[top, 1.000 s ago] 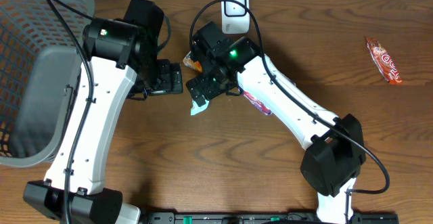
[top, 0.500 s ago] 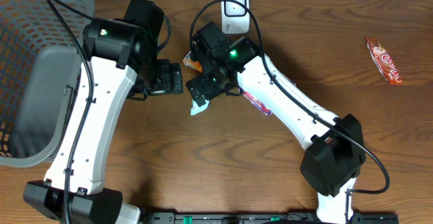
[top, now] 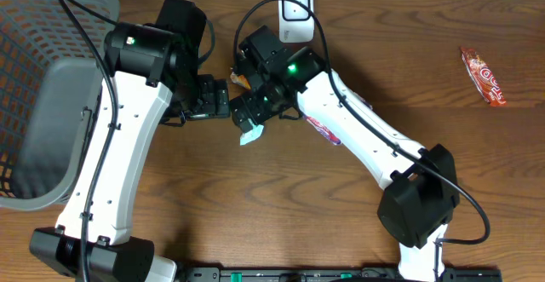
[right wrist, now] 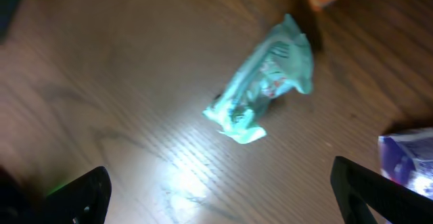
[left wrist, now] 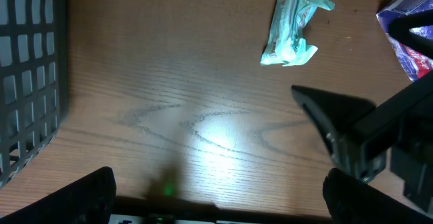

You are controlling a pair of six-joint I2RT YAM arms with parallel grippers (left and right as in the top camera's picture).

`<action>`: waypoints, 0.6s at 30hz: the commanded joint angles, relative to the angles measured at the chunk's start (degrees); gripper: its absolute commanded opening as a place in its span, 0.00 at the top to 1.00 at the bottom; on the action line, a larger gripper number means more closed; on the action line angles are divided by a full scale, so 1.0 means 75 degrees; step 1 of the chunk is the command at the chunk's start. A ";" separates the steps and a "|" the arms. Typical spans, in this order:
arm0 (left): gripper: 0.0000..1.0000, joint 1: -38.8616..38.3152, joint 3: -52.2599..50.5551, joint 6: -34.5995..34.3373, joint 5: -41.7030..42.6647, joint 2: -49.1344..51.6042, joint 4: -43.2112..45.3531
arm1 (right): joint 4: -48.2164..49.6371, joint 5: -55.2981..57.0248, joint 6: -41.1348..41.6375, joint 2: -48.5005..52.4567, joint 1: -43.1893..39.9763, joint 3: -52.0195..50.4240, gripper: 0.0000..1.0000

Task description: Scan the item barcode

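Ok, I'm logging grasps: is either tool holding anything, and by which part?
Nothing is held. The left tool and right tool are open; the teal packet lies loose on the table.

No text, brand, number or sign is legible. Print on the teal packet [right wrist: 264,85] is blurred. White lettering on the red wrapper [top: 483,75], at 3 o'clock on the tabletop [top: 255,210], is too small to read. Markings on the purple package [left wrist: 400,31] cannot be made out.
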 commanded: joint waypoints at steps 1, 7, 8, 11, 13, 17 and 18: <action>0.02 -0.0003 0.0047 -0.0006 -0.0047 0.0047 -0.0017 | 0.0020 -0.0277 0.0105 -0.0187 0.0085 -0.0058 0.01; 0.02 -0.0003 0.0047 -0.0006 -0.0047 0.0047 -0.0015 | 0.0064 -0.0204 0.0105 -0.0187 0.0111 -0.0058 0.01; 0.02 -0.0003 0.0047 -0.0006 -0.0044 0.0047 -0.0015 | 0.0087 -0.0204 0.0105 -0.0187 0.0114 -0.0058 0.01; 0.02 -0.0003 0.0047 -0.0006 -0.0044 0.0047 -0.0017 | 0.0219 0.0198 0.0020 -0.0187 0.0050 -0.0058 0.01; 0.02 -0.0003 0.0047 -0.0006 -0.0044 0.0047 -0.0017 | 0.0221 0.0685 0.0026 -0.0187 -0.0044 -0.0058 0.01; 0.02 -0.0003 0.0047 -0.0006 -0.0044 0.0047 -0.0015 | 0.0291 0.1897 0.0023 -0.0187 -0.0318 -0.0058 0.01; 0.02 -0.0003 0.0047 -0.0006 -0.0047 0.0047 -0.0017 | 0.0312 0.2142 0.0023 -0.0187 -0.0350 -0.0058 0.01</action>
